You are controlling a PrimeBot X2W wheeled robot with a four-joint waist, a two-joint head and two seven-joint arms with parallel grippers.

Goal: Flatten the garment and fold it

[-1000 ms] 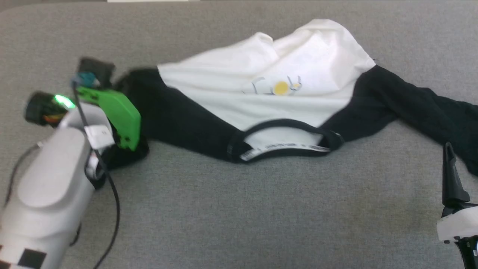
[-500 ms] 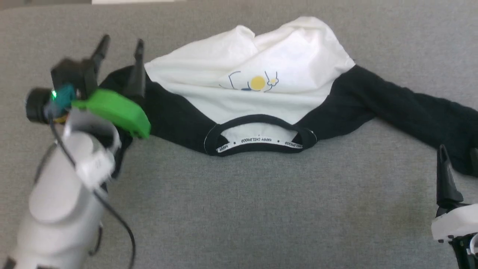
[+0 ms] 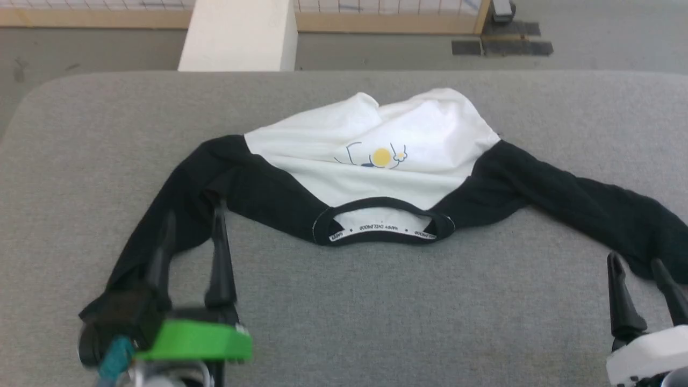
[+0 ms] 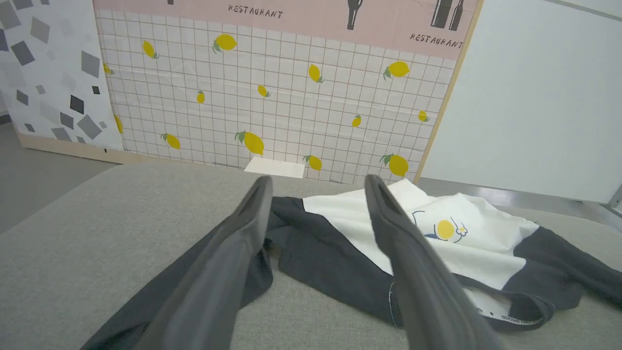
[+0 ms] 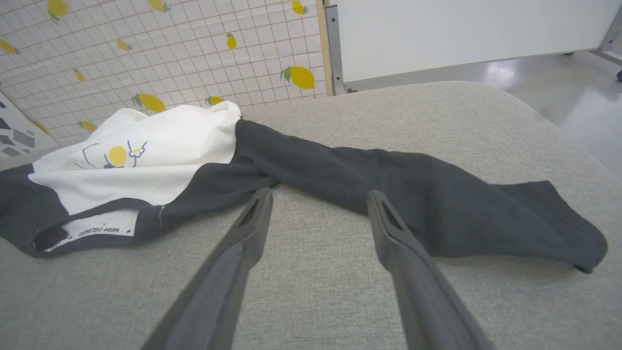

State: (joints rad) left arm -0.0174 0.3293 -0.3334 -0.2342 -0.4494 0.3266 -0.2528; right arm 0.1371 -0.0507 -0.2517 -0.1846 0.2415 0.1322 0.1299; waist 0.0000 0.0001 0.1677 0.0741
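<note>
At the near left of the grey padded surface (image 3: 376, 317), the left gripper (image 3: 194, 210) hung released, its two dark fingers spread with nothing between them and their tips over the bend of the left sleeve (image 3: 188, 180); contact with the cloth could not be judged. At the near right, the right gripper (image 3: 634, 259) was likewise parted and empty, pointing at the middle of the right sleeve (image 3: 580, 201), close to it but apart.

Between the two grippers the shirt (image 3: 322, 142) lay face up across the middle of the surface. Its collar (image 3: 384, 239) was nearest the robot, and both black sleeves were drawn outward and toward the near edge. This spread probably served to expose the outline before folding. The white body (image 3: 430, 123) was bunched and ridged at the far side, above the small print (image 3: 380, 157), so flattening appeared unfinished. The hem would likely need pulling away from the collar before any fold.
</note>
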